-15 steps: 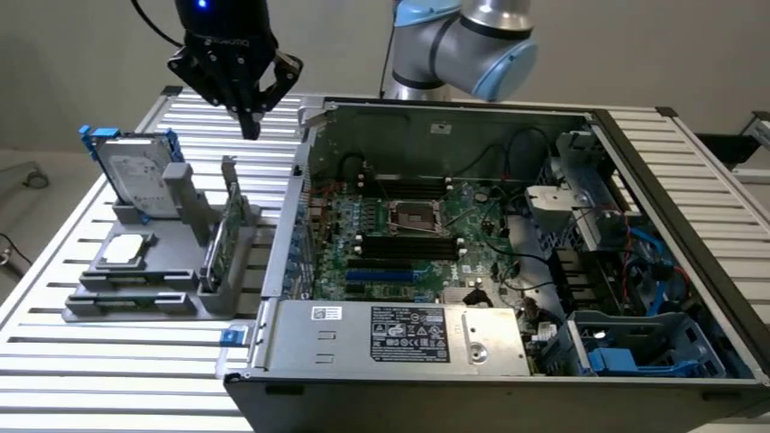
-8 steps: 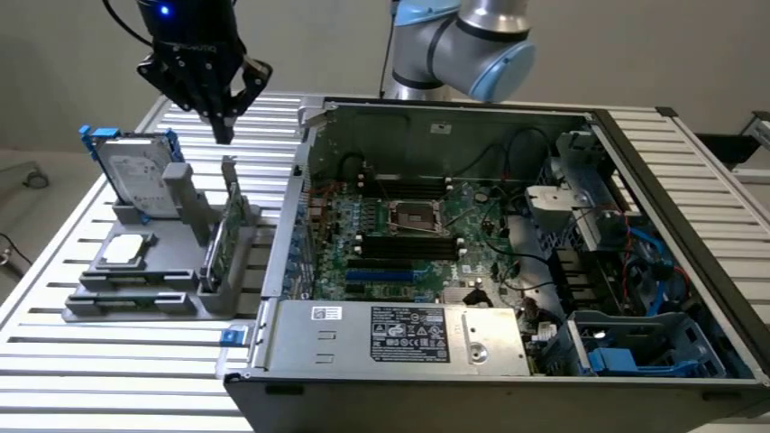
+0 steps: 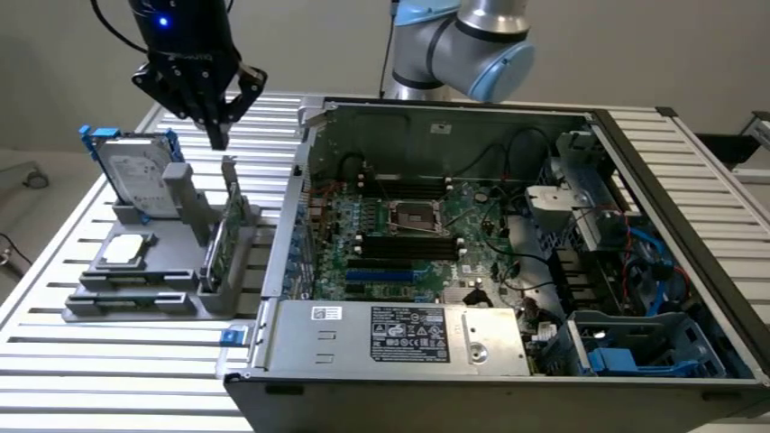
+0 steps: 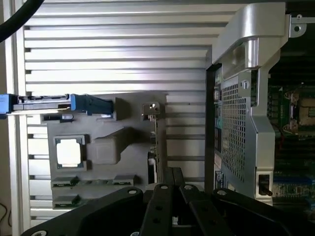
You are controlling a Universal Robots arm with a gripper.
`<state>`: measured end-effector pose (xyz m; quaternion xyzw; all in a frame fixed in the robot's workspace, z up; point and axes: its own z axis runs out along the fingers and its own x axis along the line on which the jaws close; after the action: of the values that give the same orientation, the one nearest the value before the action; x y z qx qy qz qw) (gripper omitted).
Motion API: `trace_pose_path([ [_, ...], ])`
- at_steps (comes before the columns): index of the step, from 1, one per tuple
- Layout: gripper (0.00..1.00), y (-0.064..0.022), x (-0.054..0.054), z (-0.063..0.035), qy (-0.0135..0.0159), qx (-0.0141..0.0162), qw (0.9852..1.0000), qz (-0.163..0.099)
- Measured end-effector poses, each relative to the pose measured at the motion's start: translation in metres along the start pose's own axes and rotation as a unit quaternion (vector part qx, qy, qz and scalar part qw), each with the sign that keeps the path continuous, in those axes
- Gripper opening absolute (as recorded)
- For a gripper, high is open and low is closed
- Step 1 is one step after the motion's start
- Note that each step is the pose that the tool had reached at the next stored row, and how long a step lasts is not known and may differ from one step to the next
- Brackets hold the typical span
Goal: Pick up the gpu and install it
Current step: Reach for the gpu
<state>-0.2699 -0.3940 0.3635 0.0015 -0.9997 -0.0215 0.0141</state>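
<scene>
The arm (image 3: 481,45) runs off the exterior view at 12 o'clock, the case (image 3: 398,135) gets chopped along the edge from about 3 round to 6, and the print on the power supply label (image 3: 409,329) is way too tiny to read. In the wrist view the gripper (image 4: 172,173) blocks the near end of the gpu (image 4: 154,142), which sits edge-on so neither face shows, and the drive (image 4: 44,102) is cut by the frame edge.

Silver arm (image 3: 479,27) with pale-blue joint caps (image 3: 499,77), black cable (image 3: 111,32), black screw-studded claw (image 3: 219,137), perhaps a blue indicator light (image 3: 164,20)
</scene>
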Motion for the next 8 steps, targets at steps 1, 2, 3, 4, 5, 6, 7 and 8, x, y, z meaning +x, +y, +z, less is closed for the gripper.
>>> trace_pose_path([
  [1,0.11,-0.0001,0.0002,0.0010,0.0003,0.0001,1.0000,-0.004],
  [2,0.11,-0.0001,0.0013,0.0021,0.0005,0.0002,1.0000,-0.007],
  [3,0.11,-0.0002,0.0030,0.0032,0.0006,0.0003,1.0000,-0.009],
  [4,0.11,-0.0002,0.0054,0.0044,0.0007,0.0004,0.9999,-0.010],
  [5,0.11,-0.0002,0.0073,0.0054,0.0007,0.0006,0.9999,-0.011],
  [6,0.11,-0.0002,0.0083,0.0061,0.0008,0.0008,0.9999,-0.013],
  [7,0.11,-0.0003,0.0092,0.0064,0.0011,0.0016,0.9999,-0.014],
  [8,0.11,-0.0002,0.0097,0.0065,0.0017,0.0036,0.9999,-0.015],
])
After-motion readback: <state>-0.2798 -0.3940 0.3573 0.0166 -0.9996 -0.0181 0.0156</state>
